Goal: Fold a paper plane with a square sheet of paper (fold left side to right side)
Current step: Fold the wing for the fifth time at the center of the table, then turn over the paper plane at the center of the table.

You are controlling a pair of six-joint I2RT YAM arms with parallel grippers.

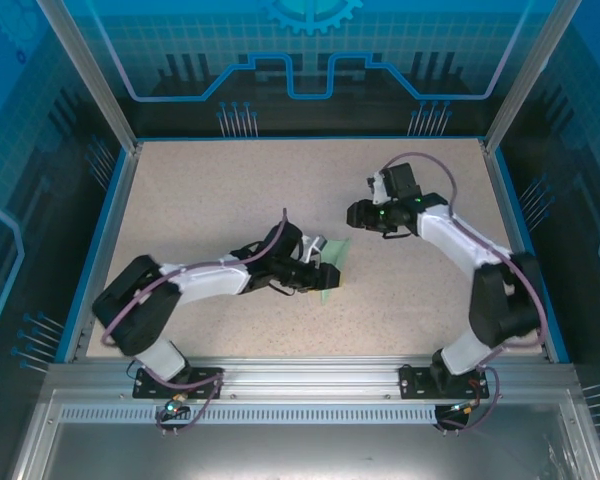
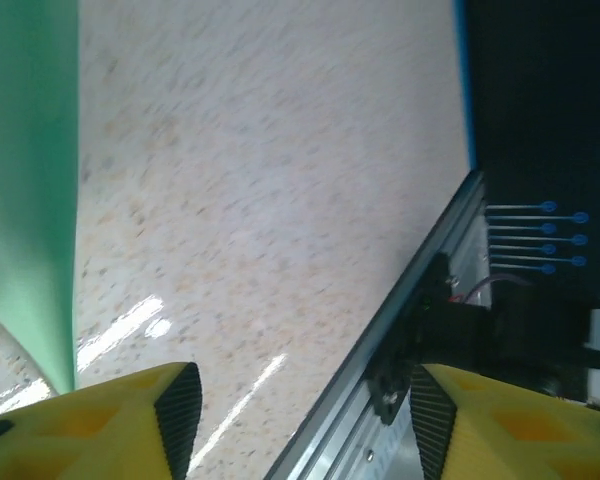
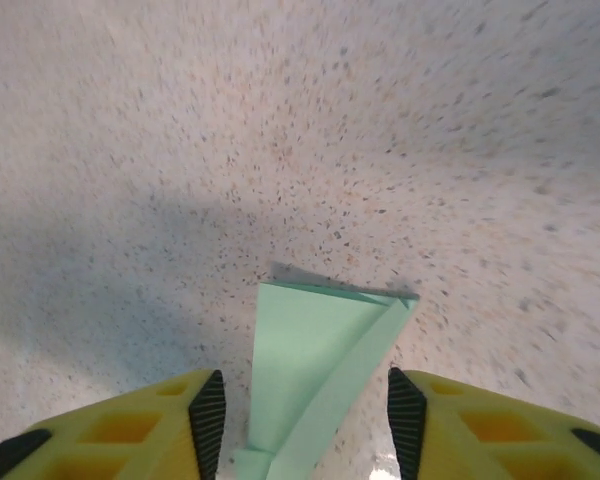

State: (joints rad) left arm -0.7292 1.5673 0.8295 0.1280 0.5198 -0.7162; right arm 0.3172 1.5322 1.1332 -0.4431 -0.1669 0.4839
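The paper [image 1: 337, 252] lies mid-table as a folded pale mint-green piece, partly covered by my left gripper [image 1: 325, 273], which hovers over it. In the left wrist view the paper [image 2: 25, 180] is a green strip along the left edge, outside the open yellow fingers [image 2: 130, 420]; nothing is between them. My right gripper [image 1: 353, 214] hovers just beyond the paper, apart from it. In the right wrist view the paper [image 3: 305, 370] shows a diagonal folded flap and lies on the table ahead, between the open fingertips [image 3: 208, 410], untouched.
The speckled beige table [image 1: 210, 190] has blue raised edges and an aluminium rail [image 1: 300, 372] at the front. The right arm's base [image 2: 510, 330] and the table's edge rail show in the left wrist view. Free room lies over the far-left tabletop.
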